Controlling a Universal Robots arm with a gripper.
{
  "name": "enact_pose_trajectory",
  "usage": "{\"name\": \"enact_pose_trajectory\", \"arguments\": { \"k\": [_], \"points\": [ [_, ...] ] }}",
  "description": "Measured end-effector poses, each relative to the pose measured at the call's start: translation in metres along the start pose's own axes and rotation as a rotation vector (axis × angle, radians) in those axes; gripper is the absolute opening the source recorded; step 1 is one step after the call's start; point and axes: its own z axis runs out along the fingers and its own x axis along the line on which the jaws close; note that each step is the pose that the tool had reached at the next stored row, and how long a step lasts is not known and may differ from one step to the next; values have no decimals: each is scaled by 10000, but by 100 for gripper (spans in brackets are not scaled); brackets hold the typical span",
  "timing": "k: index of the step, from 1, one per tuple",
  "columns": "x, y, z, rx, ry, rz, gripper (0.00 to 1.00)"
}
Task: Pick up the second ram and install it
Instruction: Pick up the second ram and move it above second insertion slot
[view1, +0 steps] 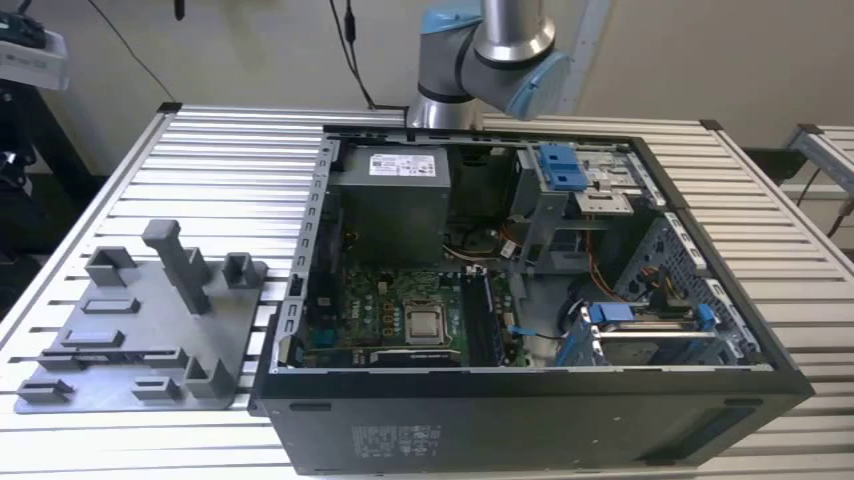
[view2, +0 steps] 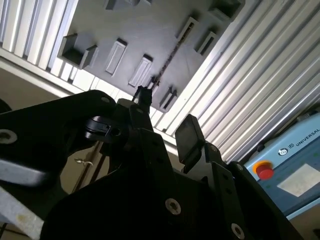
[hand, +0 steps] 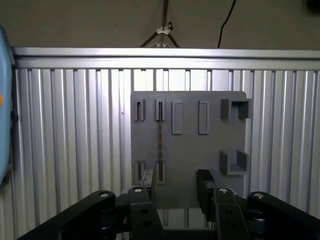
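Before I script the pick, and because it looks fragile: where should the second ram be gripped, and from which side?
Probably mid-length on the second ram, from above, the end effector closing on its flat faces. It stands on edge, with its ends seated in holders of the fixture plate.

The tabletop (view1: 200, 170) is being shown as pale silver aluminium, striped by parallel ribs and dark grooves. The fixture plate (view1: 147, 325) is being shown in plain mid-grey. The computer case (view1: 534, 425) is being shown in black, with a green motherboard (view1: 380, 310), a grey power supply (view1: 387, 210) and bright blue clips (view1: 561, 165) inside. The arm (view1: 494, 40) is being seen in silver with light blue caps. In both wrist views the jaws are being shown in matte black. The second ram (hand: 160, 135) (view2: 172, 54) is being seen there as a thin dark line speckled with brown. In the second wrist view a pale blue pendant (view2: 300, 165) is being shown with a red button (view2: 264, 171).
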Motion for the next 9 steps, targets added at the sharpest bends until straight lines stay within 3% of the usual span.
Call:
{"name": "enact_pose_trajectory", "arguments": {
  "k": [5, 9],
  "points": [
    [3, -1, 68, -87, 2, 4, 48],
    [5, -3, 126, -98, 2, 4, 48]
  ]
}}
